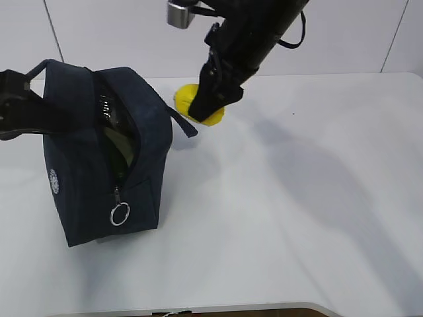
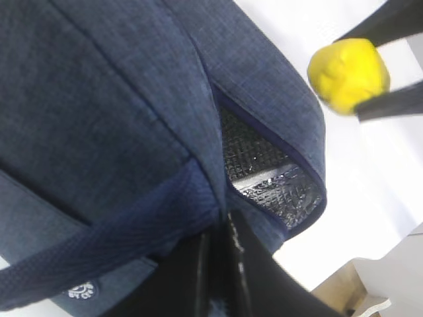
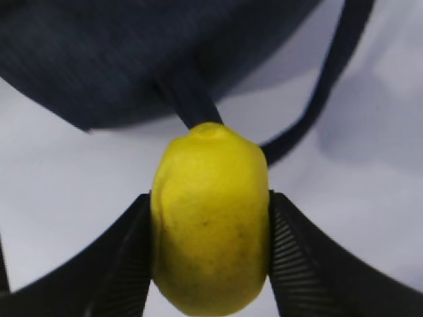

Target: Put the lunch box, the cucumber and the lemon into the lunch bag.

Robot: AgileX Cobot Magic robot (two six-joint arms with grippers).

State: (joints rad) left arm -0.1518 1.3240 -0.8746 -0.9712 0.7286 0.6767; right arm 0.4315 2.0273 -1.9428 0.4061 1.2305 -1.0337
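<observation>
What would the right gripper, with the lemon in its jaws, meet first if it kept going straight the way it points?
Probably the lunch bag: beyond the lemon in the right gripper, its dark fabric and handle strap fill the view ahead, though depth is unclear.

Navy lunch bag (image 1: 99,158) stood at left on the white table (image 1: 297,218), top zipper open, ring pull (image 1: 119,214) hanging on the near end, left gripper (image 1: 26,105) at its handle, right gripper (image 1: 208,109) clasped the lemon (image 1: 192,100) just right of the bag's far end.

We see a white table (image 1: 297,218) under bright light, soft shadows across it, and a pale panelled wall (image 1: 119,33) behind.
</observation>
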